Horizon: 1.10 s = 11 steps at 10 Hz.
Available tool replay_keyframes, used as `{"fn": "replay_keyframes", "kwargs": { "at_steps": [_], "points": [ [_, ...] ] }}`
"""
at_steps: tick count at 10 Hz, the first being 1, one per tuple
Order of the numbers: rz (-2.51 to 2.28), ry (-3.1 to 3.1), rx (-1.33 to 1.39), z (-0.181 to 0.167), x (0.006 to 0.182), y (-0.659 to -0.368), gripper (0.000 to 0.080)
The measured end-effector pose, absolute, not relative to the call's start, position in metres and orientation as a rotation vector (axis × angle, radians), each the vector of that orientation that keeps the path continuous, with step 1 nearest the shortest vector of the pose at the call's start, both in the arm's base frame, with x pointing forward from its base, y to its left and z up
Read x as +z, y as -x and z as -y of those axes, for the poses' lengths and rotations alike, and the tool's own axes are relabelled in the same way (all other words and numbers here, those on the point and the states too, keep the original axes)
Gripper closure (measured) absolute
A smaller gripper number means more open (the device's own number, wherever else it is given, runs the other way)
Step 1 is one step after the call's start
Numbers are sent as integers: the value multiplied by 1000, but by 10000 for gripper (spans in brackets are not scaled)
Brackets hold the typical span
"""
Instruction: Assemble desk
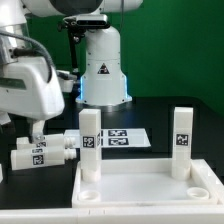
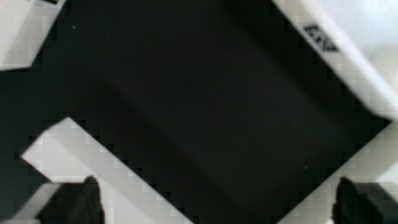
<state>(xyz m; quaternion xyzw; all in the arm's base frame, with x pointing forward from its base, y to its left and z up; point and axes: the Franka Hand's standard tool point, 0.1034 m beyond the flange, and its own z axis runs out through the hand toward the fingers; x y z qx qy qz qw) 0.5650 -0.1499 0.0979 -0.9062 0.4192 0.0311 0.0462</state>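
Tabletop (image 1: 140, 190) of the white plastic desk kit lies flat on the black table (image 1: 170, 105) across the lower part of the exterior view, raised rim up. Two short square legs stand upright in its far corner sockets. The left leg (image 1: 90, 145) is toward the exterior view's left and the right leg (image 1: 182, 140) toward the exterior view's right. Each bears a black-and-white square tag on its upper half.

More loose legs (image 1: 35, 155) lie on their sides at the exterior view's lower left, just beside the tabletop's corner. The marker board (image 1: 125, 138) lies flat beyond the tabletop, between the two standing legs.

My arm (image 1: 30, 90) reaches down over the loose legs. In the wrist view my gripper (image 2: 217, 205) is spread wide and holds nothing; mostly bare black table shows between the dark fingertips (image 2: 71, 200). A tagged white part (image 2: 338, 50) crosses one corner of that picture.
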Motion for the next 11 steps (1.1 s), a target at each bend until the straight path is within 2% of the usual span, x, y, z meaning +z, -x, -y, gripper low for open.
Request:
{"fn": "replay_keyframes", "kwargs": {
  "at_steps": [2,5,6,9,11],
  "points": [
    [-1281,2755,101,152,95,-562,151],
    [-1461,2564,179,176,65,-519,151],
    [-1473,2563,186,180,60,-518,151],
    [-1485,2543,191,179,59,-517,151],
    [-1552,2395,287,180,59,-505,151]
  ]
}}
